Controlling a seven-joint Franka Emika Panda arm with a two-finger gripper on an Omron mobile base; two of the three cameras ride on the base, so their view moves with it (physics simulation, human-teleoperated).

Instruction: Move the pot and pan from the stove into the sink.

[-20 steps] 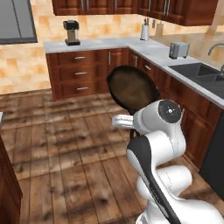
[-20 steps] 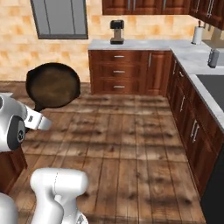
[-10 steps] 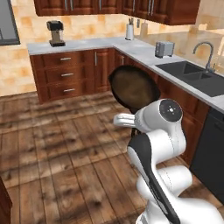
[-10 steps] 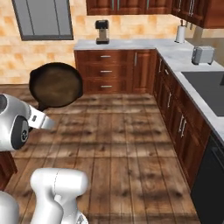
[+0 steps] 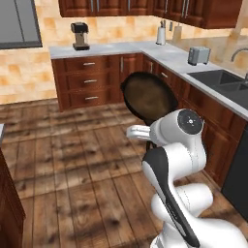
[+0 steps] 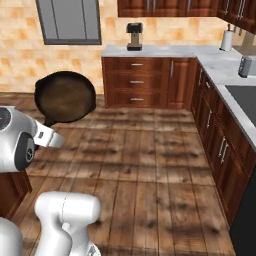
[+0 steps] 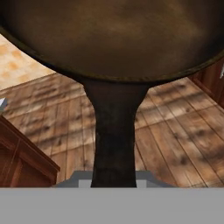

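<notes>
Pan [image 5: 147, 98] held over wooden floor [image 5: 72, 164], marble counter [image 5: 145, 49] behind

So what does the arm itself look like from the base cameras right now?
The arm is glossy white with rounded, bulbous shells. Its big joint carries a dark grey round cap with a small pale ring at the centre, and a black band runs down the link below it. No cables or lettering are visible.

My two base cams look forward-down from behind, sharing the pan [image 5: 149, 98], mid-frame in the left one and at upper left in the right; hand cam hugs its handle.
</notes>
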